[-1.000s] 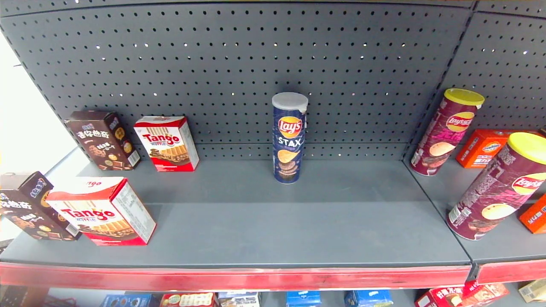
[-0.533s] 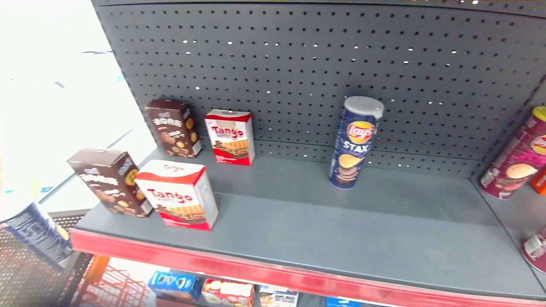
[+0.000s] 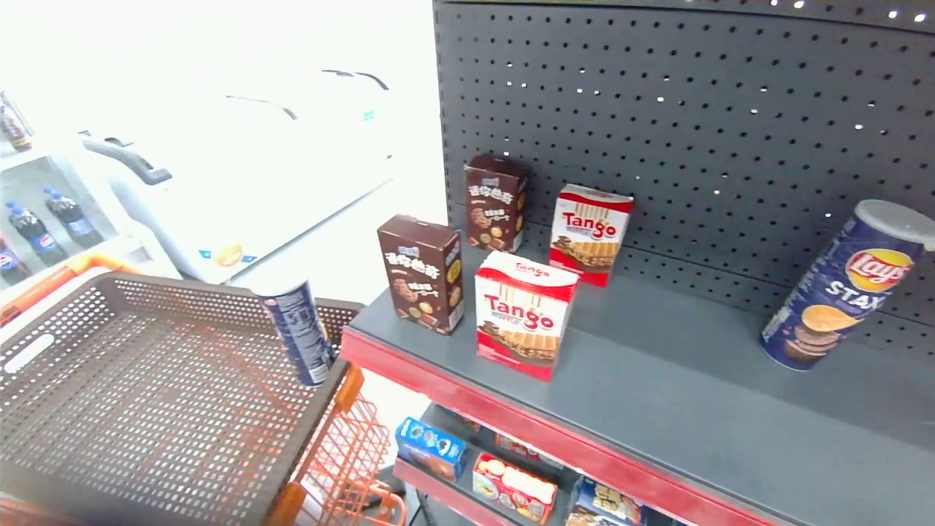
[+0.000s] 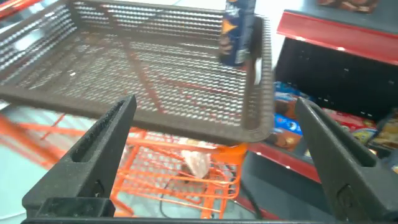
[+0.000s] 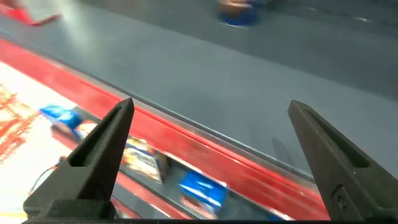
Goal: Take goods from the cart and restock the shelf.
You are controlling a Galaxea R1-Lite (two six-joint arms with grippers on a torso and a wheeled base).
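A dark blue chip can (image 3: 296, 329) stands upright in the brown mesh cart basket (image 3: 146, 394), at the corner nearest the shelf. In the left wrist view the same can (image 4: 239, 31) is at the basket's (image 4: 124, 74) far rim; my left gripper (image 4: 214, 109) hangs open and empty in front of the basket, well short of the can. A matching blue can (image 3: 840, 292) stands on the grey shelf (image 3: 657, 409) against the pegboard. My right gripper (image 5: 211, 109) is open and empty over the shelf's red front edge (image 5: 205, 137), with that blue can (image 5: 239, 12) farther back.
Two brown boxes (image 3: 424, 274) (image 3: 495, 201) and two red-and-white wafer boxes (image 3: 524, 314) (image 3: 589, 234) stand at the shelf's left end. Packets (image 3: 431, 447) fill the lower shelf. The cart's orange frame (image 3: 343, 453) sits below the basket. A white freezer (image 3: 241, 190) stands behind.
The head camera has swung left, bringing the cart basket and its blue can into view and pushing the shelf goods rightward in the picture. Nothing on the shelf itself has moved.
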